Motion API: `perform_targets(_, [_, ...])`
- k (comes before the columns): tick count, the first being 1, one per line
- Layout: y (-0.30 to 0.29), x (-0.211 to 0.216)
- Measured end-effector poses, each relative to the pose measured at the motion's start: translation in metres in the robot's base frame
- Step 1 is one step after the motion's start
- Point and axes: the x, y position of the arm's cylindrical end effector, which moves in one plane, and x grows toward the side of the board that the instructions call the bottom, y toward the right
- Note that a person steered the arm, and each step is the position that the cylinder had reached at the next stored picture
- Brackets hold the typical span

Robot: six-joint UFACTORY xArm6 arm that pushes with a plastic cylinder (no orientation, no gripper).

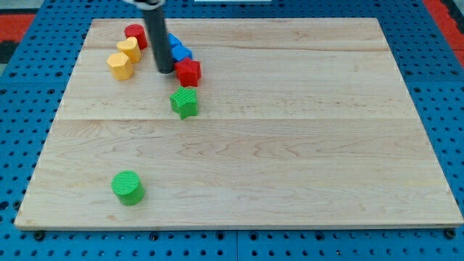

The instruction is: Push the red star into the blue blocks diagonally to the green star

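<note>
The red star (188, 72) lies near the view's top left, just above the green star (184, 102), with a small gap between them. Two blue blocks (177, 50) sit right above the red star, touching it; their shapes are partly hidden by the rod. My tip (165, 71) rests on the board just left of the red star, close to the blue blocks' lower left.
A red cylinder (135, 35) and two yellow blocks (129, 49) (119, 65) form a short row at the top left. A green cylinder (127, 187) stands alone near the bottom left. The wooden board (290, 145) lies on a blue pegboard.
</note>
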Motion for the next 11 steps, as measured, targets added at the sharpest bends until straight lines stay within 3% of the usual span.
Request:
perform_targets(1, [0.014,-0.008])
perform_targets(2, [-0.033,-0.001])
perform_targets(3, [-0.049,-0.033])
perform_targets(4, [-0.031,-0.045])
perform_targets(5, [0.030,-0.045])
perform_targets(6, [0.056,-0.042])
perform_targets(7, [0.009,-0.027])
perform_targets(9, [-0.004,0.053])
perform_targets(10, [0.042,0.055])
perform_targets(11, [0.075,0.030])
